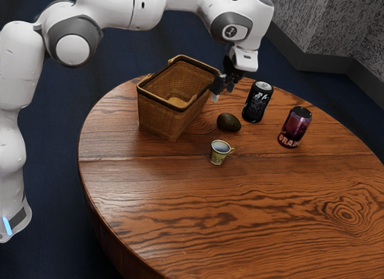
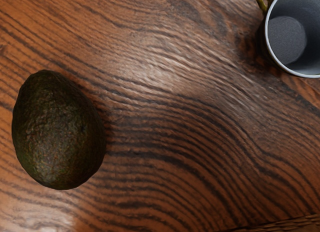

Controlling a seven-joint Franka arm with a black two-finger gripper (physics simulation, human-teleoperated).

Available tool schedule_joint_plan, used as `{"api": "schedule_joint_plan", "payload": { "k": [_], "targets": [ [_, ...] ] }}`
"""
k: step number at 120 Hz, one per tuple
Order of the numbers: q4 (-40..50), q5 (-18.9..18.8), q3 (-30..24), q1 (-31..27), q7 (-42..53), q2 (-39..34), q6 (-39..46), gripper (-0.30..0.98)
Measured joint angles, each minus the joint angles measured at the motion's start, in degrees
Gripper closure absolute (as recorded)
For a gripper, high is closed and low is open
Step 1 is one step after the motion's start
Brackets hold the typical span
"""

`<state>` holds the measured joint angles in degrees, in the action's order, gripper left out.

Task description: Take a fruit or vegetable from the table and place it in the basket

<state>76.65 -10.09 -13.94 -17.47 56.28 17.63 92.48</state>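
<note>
The step in hand looks like the reach: the avocado (image 2: 57, 129) lies on the table (image 1: 240, 207) near the basket (image 1: 157, 116), and the empty tool (image 1: 221, 90), its opening impossible to tell, should centre above it, then descend.

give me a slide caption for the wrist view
An avocado lying on a wood-grained table, with an empty cup nearby.

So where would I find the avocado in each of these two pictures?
Exterior view: just above centre, the avocado lies on the table between the basket and the black can.
Wrist view: at the left, large.
Shared landmark: the cup, at the wrist view's upper right.
</note>
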Motion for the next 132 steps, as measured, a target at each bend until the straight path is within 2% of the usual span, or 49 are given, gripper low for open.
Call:
{"api": "schedule_joint_plan", "payload": {
  "k": [47,86,132],
  "targets": [
    [-2.48,1.23,0.01,-0.16,-1.12,4.22,0.06,0.0],
    [-3.1,5.81,0.16,-1.11,-1.81,7.82,2.62,0.0],
    [-4.61,7.48,0.24,-2.31,-2.24,10.56,4.0,0.0]
  ]
}}
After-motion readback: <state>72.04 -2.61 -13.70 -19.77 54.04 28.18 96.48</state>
